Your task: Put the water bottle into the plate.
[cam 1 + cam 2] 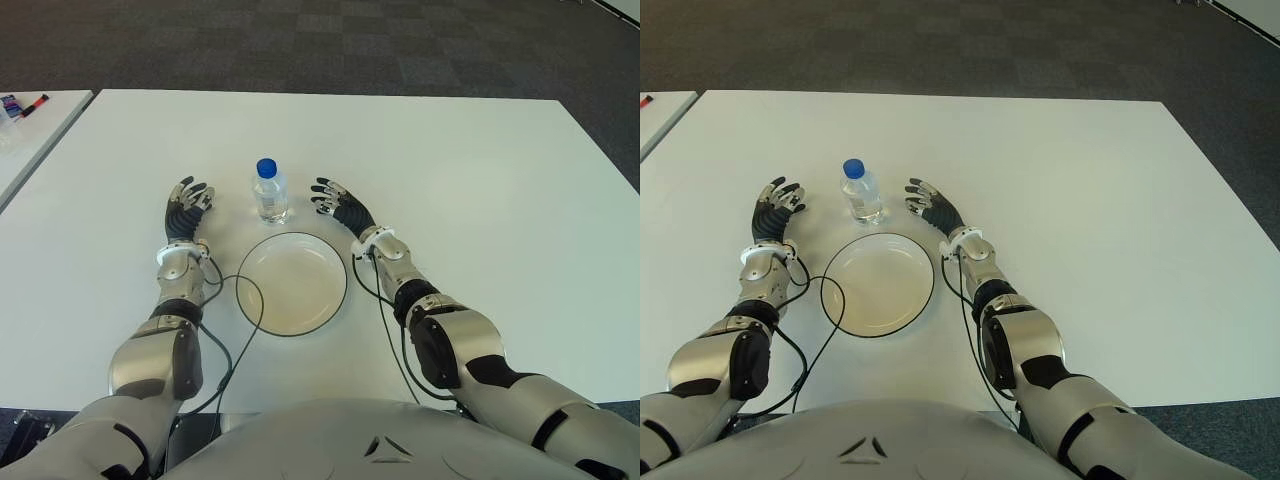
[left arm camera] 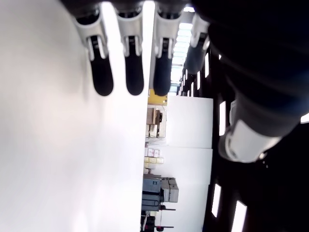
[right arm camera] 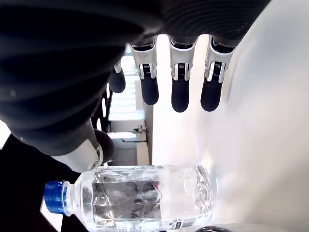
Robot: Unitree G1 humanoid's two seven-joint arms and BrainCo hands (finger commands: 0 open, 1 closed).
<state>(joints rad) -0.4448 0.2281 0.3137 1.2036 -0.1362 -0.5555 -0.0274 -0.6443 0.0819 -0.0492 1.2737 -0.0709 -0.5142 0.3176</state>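
Left eye view: upright water bottle (image 1: 270,191) between open right hand (image 1: 338,205) and left hand (image 1: 186,207).

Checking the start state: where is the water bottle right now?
The water bottle stands upright on the white table, just beyond the plate, between the open left hand and open right hand, touched by neither.

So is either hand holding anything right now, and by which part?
Nothing. Both the left hand and right hand are open beside the upright clear plastic blue-capped water bottle.
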